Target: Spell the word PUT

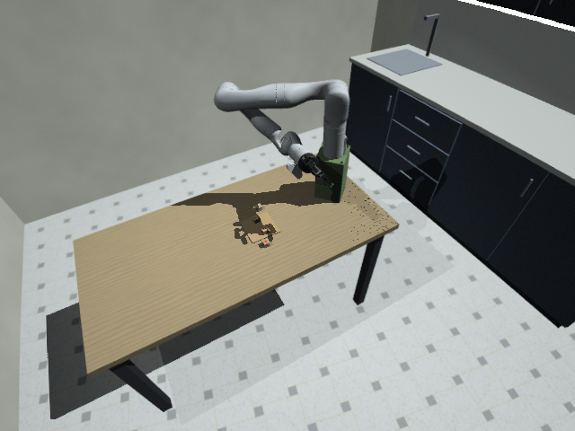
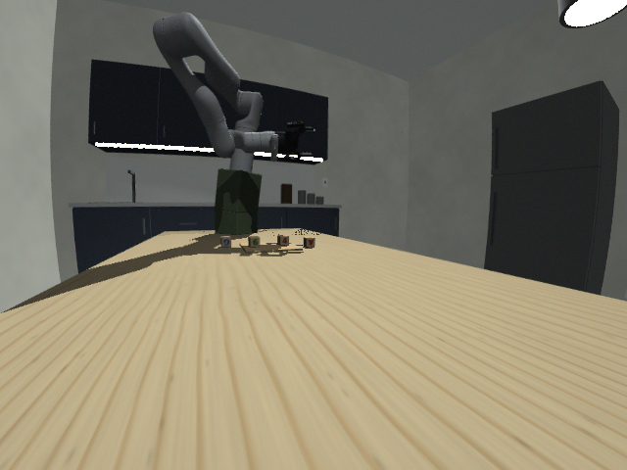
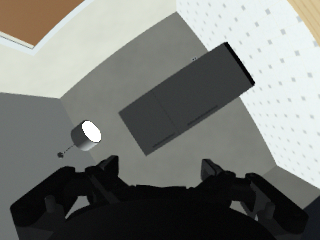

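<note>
Four small wooden letter blocks lie in a row near the robot's base. In the exterior view they carry a blue mark (image 2: 225,242) (image 1: 259,206), a green mark (image 2: 254,241) (image 1: 255,216), a red mark (image 2: 282,239) (image 1: 266,229) and another red mark (image 2: 309,242) (image 1: 265,241). The letters are too small to read. The thin tan mat (image 1: 275,225) (image 2: 267,249) lies under the two middle blocks; the two end blocks seem to sit at or off its edges. My gripper (image 1: 329,182) (image 2: 309,129) (image 3: 160,166) is open and empty, held high beside the base, far above the blocks.
The green robot pedestal (image 1: 331,178) (image 2: 237,202) stands at the table's far edge, close to the blocks. The arm's shadow falls over the mat. A kitchen counter (image 1: 464,97) runs behind the table. The wrist view shows only the room and a dark fridge (image 3: 180,103).
</note>
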Robot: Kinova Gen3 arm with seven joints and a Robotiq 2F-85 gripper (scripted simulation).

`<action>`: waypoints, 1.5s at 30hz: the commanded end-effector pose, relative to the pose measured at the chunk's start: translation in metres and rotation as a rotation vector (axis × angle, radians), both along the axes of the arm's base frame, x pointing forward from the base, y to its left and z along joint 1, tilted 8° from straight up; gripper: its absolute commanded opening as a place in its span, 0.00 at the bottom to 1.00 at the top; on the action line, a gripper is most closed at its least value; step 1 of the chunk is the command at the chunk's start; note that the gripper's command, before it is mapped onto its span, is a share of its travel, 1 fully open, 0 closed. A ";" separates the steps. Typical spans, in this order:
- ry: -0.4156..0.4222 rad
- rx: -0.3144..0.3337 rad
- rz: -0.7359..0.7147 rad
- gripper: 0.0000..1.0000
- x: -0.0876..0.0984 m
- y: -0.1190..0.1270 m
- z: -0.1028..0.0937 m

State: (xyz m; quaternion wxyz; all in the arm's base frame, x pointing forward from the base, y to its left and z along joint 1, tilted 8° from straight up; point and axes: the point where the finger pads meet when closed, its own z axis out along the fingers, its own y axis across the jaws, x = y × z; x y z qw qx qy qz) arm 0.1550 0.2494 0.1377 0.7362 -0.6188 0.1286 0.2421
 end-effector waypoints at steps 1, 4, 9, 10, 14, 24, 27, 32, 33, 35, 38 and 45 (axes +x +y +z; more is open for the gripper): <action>0.000 0.001 0.000 1.00 0.000 0.000 0.000; 0.000 0.001 0.000 1.00 0.000 0.000 0.000; 0.000 0.001 0.000 1.00 0.000 0.000 0.000; 0.000 0.001 0.000 1.00 0.000 0.000 0.000; 0.000 0.001 0.000 1.00 0.000 0.000 0.000; 0.001 -0.034 0.012 1.00 0.000 0.002 -0.010; -0.002 -0.071 0.027 1.00 -0.001 0.005 -0.020; -0.013 -0.183 0.070 1.00 -0.002 0.012 -0.052; -0.013 -0.183 0.070 1.00 -0.002 0.012 -0.052; -0.017 -0.211 0.081 1.00 -0.002 0.014 -0.060; -0.028 -0.322 0.116 1.00 0.000 0.016 -0.091; -0.061 -0.586 0.175 1.00 0.013 0.014 -0.159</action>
